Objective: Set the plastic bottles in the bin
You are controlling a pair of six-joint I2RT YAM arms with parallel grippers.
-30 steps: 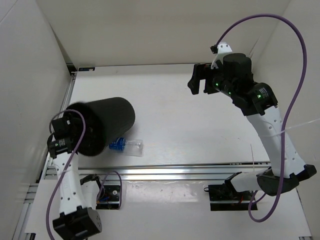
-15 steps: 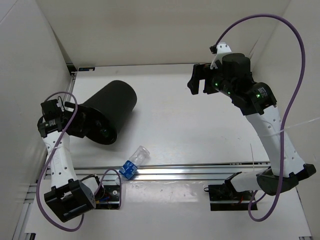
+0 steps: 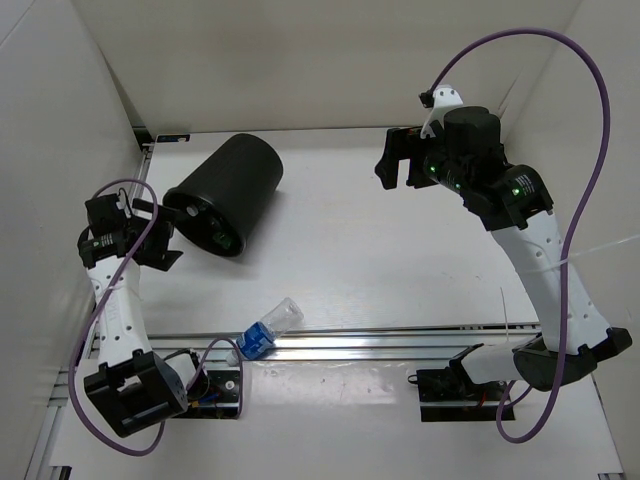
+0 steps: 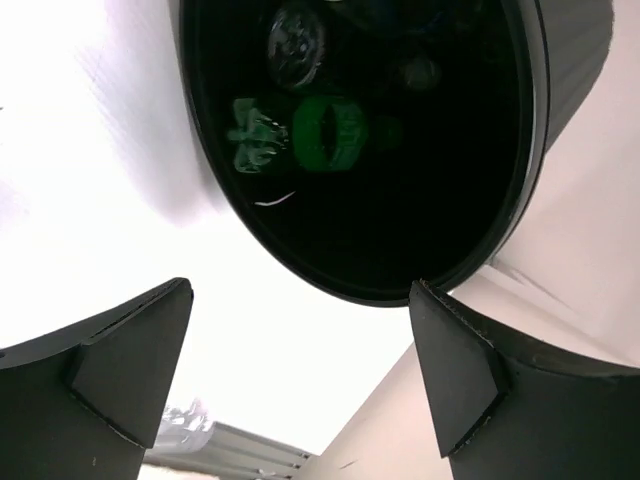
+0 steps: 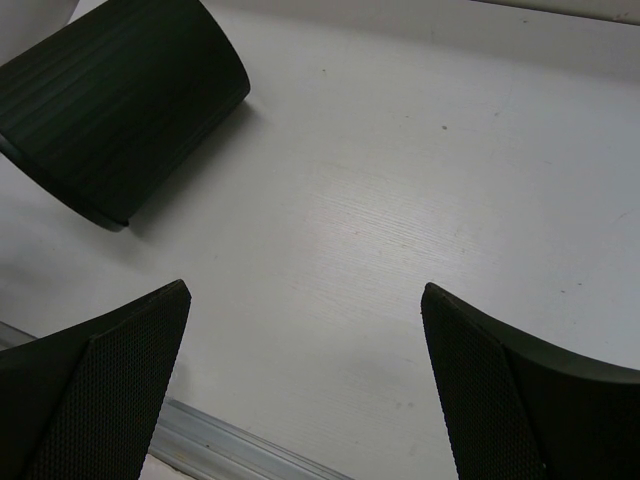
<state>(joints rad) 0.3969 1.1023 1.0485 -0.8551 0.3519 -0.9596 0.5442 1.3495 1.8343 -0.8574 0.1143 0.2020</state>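
The black bin (image 3: pixel 232 190) lies on its side at the back left, its mouth facing my left gripper (image 3: pixel 160 233). That gripper is open and empty, just clear of the rim. In the left wrist view I look into the bin (image 4: pixel 520 200) past the open left gripper (image 4: pixel 300 385). A green bottle (image 4: pixel 325 130) and the end of a clear one (image 4: pixel 297 40) lie inside. One clear bottle with a blue label (image 3: pixel 268 328) lies on the table by the front rail. My right gripper (image 3: pixel 388 167) hangs open and empty at the back right; it also shows in the right wrist view (image 5: pixel 305 385).
White walls close in the table on the left, back and right. A metal rail (image 3: pixel 400 338) runs along the front edge. The right wrist view shows the bin's ribbed side (image 5: pixel 120 100) and bare table.
The bin, already tipped over by my open left gripper, moved farther back. A clear bottle rolled from beside the bin to the front rail.
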